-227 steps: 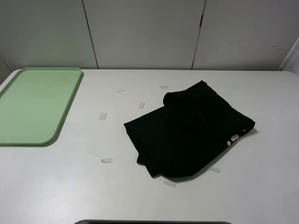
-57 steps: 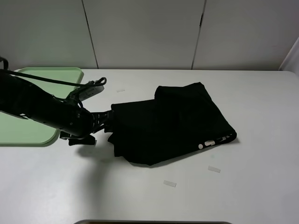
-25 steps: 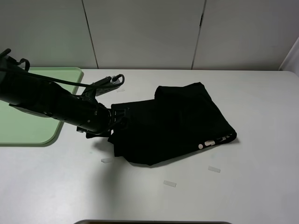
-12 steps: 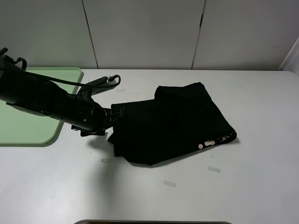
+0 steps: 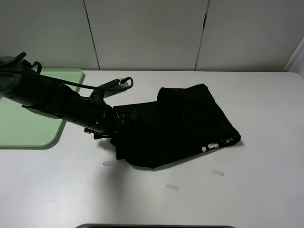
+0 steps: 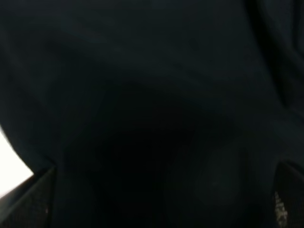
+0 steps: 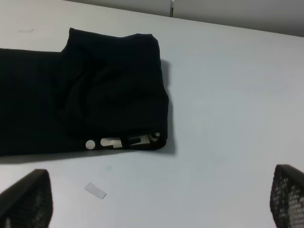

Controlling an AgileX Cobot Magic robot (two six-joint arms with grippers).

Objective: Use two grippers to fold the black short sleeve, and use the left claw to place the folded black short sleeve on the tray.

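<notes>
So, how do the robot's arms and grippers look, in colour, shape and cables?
The left arm is long, black and jointed, with a dark cable along it and a grey looped part near the wrist. The left gripper is black. The right gripper's fingers are black with a dotted texture; its arm is not in view.

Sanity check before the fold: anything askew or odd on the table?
The black T-shirt lies crooked and bunched, with pale lettering peeking out at its right corner. Loose clear strips litter the table.
</notes>
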